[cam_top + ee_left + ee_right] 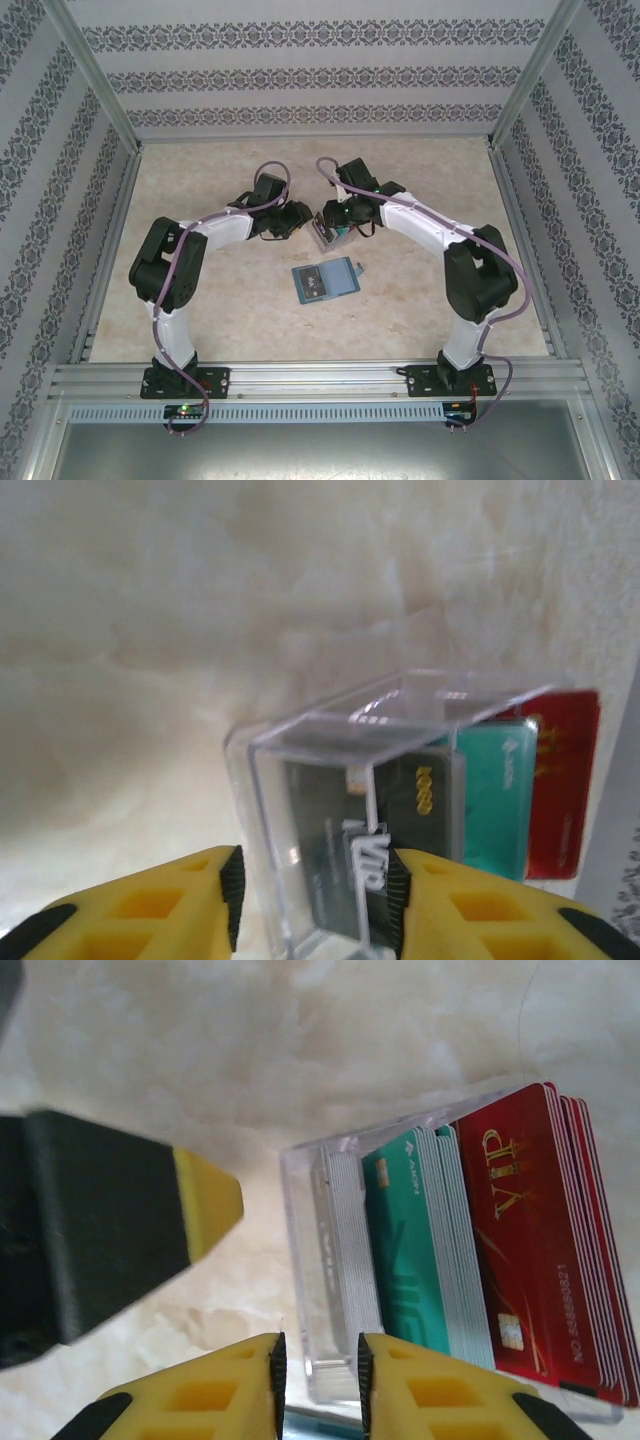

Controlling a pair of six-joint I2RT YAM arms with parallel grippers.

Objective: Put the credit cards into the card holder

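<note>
Card holder [325, 280]: teal-blue, lies flat on the table [200, 190], nearer the arm bases than the grippers and apart from both. Credit cards [530, 1260]: standing on edge inside a clear plastic box [320, 1290], with a red stack at one end, teal-green cards beside it and pale card edges next. A black card [420, 800] faces the left wrist camera. Right gripper [318, 1375]: jaws narrow, pads apart above the end section of the box. Left gripper [315, 900]: jaws parted wide, both at one end of the box. Seen from the right wrist, one of its fingers [205, 1205] stands clear of the box wall. Overhead, both grippers meet at the box, just beyond the holder.
</note>
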